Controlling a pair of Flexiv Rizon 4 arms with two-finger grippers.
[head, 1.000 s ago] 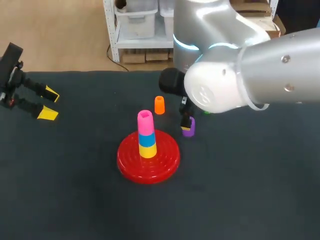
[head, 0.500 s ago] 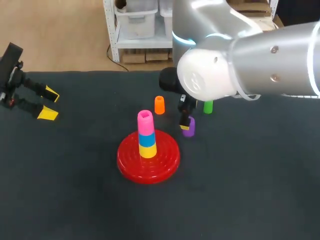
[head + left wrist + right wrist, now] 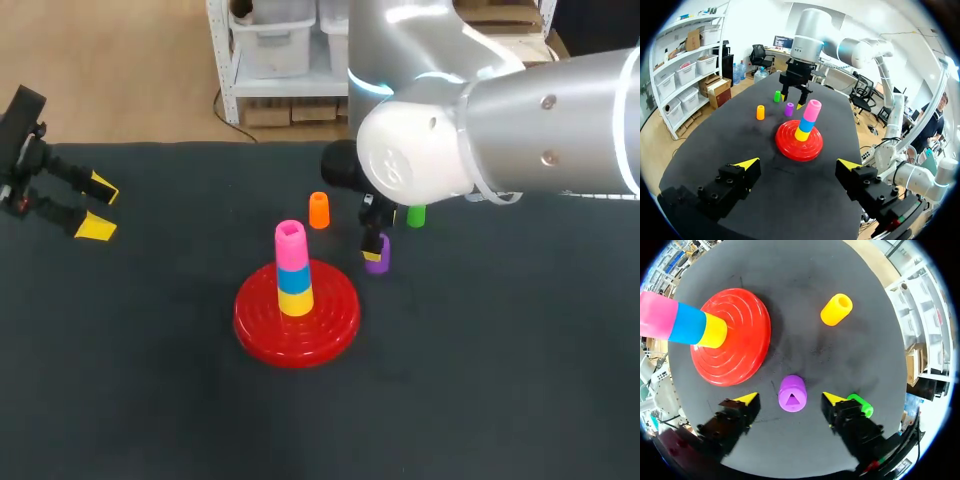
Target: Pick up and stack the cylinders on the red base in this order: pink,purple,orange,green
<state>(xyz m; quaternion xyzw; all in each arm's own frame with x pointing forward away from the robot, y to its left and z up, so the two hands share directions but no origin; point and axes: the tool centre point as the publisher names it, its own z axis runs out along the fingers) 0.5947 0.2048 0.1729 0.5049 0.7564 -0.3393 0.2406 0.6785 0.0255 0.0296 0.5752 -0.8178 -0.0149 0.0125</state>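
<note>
The red base (image 3: pixel 297 318) holds a stack of yellow, blue and pink cylinders, the pink cylinder (image 3: pixel 291 245) on top. The purple cylinder (image 3: pixel 792 393) stands upright on the table between the fingers of my right gripper (image 3: pixel 790 399), with a gap on each side; that gripper is open. The orange cylinder (image 3: pixel 319 210) stands behind the base. The green cylinder (image 3: pixel 860 405) lies right beside one right finger. My left gripper (image 3: pixel 797 165) is open and holds nothing, far off at the table's left side (image 3: pixel 85 205).
The dark table (image 3: pixel 150 400) has bare room in front of the base and to both sides. My right arm's big elbow (image 3: pixel 480 140) hangs over the back right of the table.
My right gripper's fingers have drawn in toward the purple cylinder. The right arm's elbow shifted, uncovering the green cylinder in the head view. The left arm has not moved.
</note>
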